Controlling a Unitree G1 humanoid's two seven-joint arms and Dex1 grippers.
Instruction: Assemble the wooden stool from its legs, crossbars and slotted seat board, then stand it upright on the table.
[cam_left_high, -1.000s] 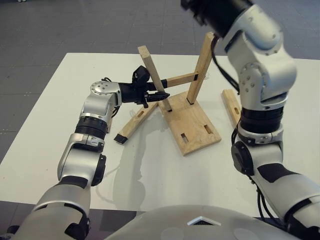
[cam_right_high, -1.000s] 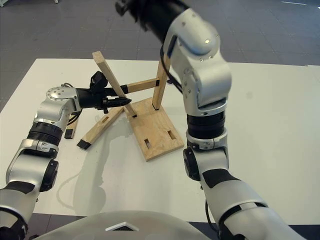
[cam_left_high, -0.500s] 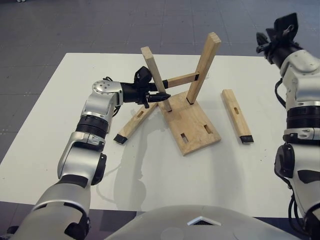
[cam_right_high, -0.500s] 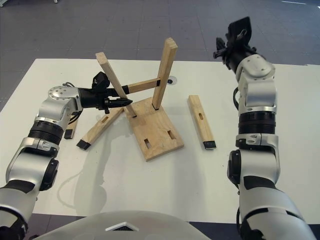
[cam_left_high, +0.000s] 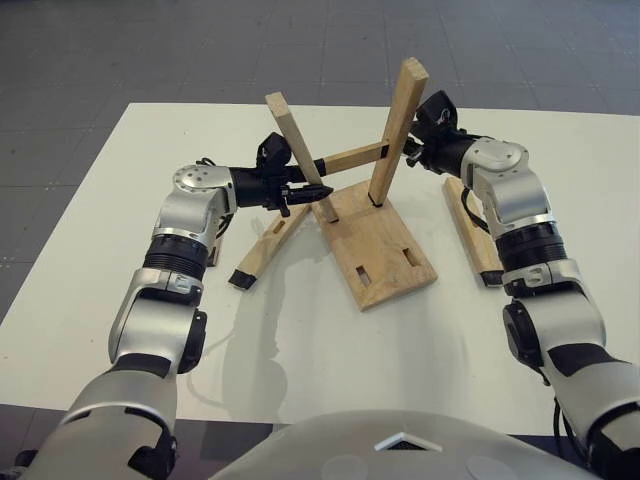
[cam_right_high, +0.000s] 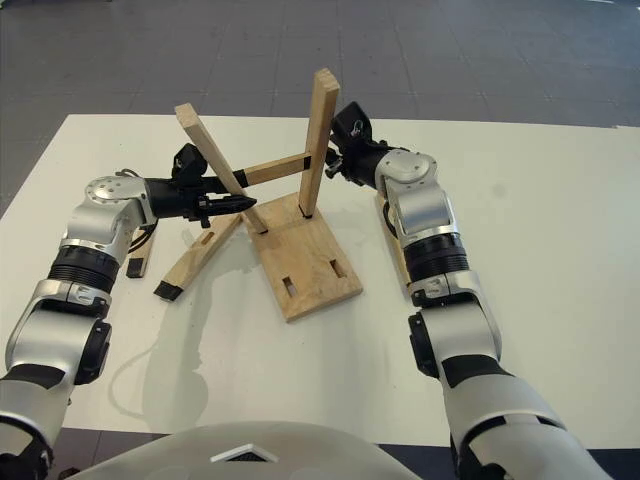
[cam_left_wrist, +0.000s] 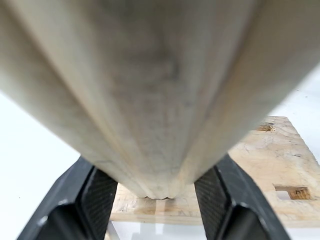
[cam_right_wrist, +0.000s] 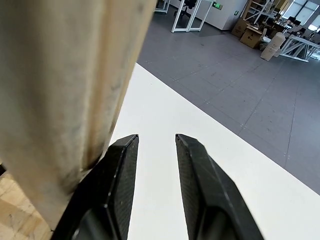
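1. The seat board (cam_left_high: 378, 248) is lying flat on the white surface (cam_left_high: 300, 360). Its long axis is running away from the robot and angling a little to the left at the far end. Two empty slots are showing at its near end.
2. A loose leg (cam_left_high: 264, 243) is lying flat to the left of the board, with its black-capped end pointing toward the robot and its far end pointing at the board's far corner.
3. Another loose leg (cam_left_high: 468, 228) is lying flat to the right of the board, lengthwise away from the robot and partly behind the right forearm.
4. The left end effector (cam_left_high: 318, 190) is clamping the lower part of the leaning leg (cam_left_high: 292, 140). Its fingers (cam_left_wrist: 97, 200) are pressing on either side of the wood.
5. That leg is standing in the board's far left corner, with its top tilting left and away.
6. The upright leg (cam_left_high: 396, 125) is standing in the far right corner, nearly vertical.
7. The crossbar (cam_left_high: 345, 158) is spanning between the two standing legs, rising slightly to the right.
8. The right end effector (cam_right_wrist: 156, 140) is sitting just beside the upright leg at about crossbar height. Its fingers are narrowly parted and gripping nothing, and I cannot tell whether one finger is touching the wood.
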